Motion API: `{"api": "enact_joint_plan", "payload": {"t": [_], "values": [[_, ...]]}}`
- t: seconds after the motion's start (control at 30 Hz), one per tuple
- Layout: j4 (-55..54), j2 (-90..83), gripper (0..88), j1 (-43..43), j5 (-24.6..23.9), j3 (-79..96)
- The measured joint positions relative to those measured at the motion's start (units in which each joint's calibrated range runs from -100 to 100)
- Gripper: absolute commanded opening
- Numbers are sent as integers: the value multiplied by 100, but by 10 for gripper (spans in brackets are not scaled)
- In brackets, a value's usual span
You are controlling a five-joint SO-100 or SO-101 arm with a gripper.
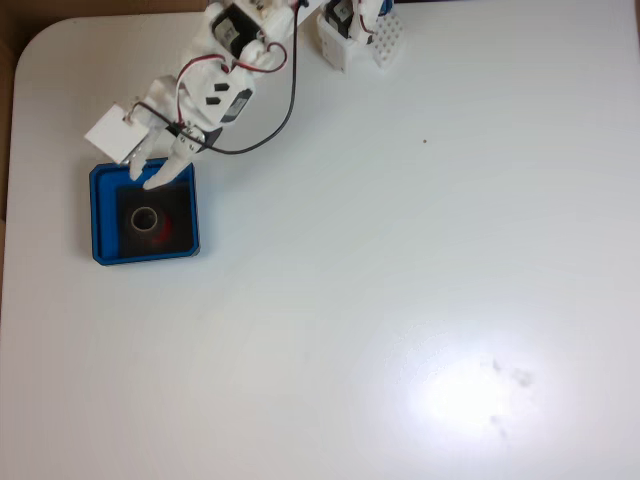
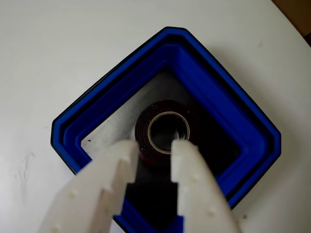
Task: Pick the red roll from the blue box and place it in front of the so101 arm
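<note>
Wrist view, parted gripper (image 2: 154, 146) above red roll (image 2: 163, 132)

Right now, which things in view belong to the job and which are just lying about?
Job: red roll, blue box, so101 arm, its pincer open above the roll.
Lying about: white blocks at the table's far edge.
</note>
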Motion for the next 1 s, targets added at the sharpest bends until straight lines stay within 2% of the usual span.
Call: {"api": "enact_joint_plan", "payload": {"t": [0.13, 0.27, 0.47, 0.63, 1.0], "values": [[66, 931, 11, 20, 0, -843], [632, 1609, 31, 208, 0, -1462], [1708, 2430, 153, 327, 0, -2619], [1929, 3158, 263, 544, -8, -3363], [1938, 3692, 284, 722, 0, -3453]]}}
